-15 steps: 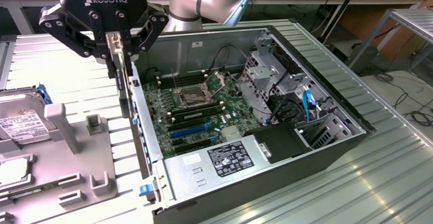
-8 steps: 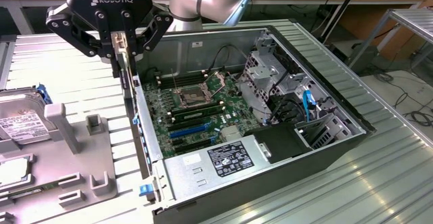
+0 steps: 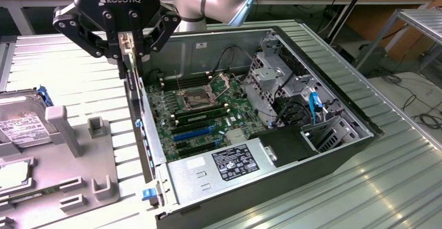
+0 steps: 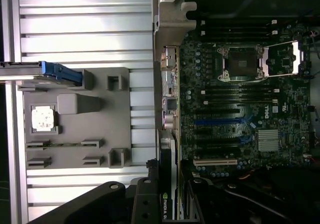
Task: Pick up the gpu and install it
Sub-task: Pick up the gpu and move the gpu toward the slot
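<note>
Closest to us, the gripper (image 3: 129,46) is clamped on the gpu (image 3: 128,67), its jaws pressing the two flat faces. We see the gpu edge-on and upright, with a silver bracket edge showing between the fingers. It hangs just above the wall of the open case (image 3: 359,128) on the exterior view's left, clear of the motherboard (image 3: 200,104). It is not yet seated, and the blue slots (image 3: 190,132) lie empty.

We judge the gpu stiff and fairly light, yet fragile. The fan and bare circuitry would not bear squeezing, so a hold on the flat faces, away from the contact edge, suits it. Smooth faces may slip in a weak pinch.

Outside the case, a grey tray (image 3: 83,161) and a drive (image 3: 24,128) sit together.
</note>
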Robot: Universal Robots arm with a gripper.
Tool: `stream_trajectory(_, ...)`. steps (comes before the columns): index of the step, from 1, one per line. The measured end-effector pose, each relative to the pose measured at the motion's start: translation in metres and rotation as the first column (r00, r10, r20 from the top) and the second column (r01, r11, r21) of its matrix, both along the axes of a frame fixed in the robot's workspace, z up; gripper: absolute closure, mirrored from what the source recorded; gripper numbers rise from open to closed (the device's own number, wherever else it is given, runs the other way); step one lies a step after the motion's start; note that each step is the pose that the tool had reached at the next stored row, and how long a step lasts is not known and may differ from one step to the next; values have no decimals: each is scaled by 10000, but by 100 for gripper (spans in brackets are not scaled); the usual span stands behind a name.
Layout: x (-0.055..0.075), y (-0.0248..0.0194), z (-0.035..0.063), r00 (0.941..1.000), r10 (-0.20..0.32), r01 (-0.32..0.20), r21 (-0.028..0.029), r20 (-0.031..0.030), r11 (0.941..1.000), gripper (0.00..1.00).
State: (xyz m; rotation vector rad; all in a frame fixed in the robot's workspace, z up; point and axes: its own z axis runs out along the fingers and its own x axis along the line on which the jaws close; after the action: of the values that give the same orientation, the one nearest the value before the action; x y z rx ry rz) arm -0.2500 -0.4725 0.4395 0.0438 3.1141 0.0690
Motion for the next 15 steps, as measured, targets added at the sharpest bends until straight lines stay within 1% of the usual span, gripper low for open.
stream_trajectory(12, 98, 0, 0, 10000, 0, 0, 1, 0, 10000, 73)
stream_trajectory(15, 141, 0, 0, 10000, 0, 0, 0, 0, 10000, 73)
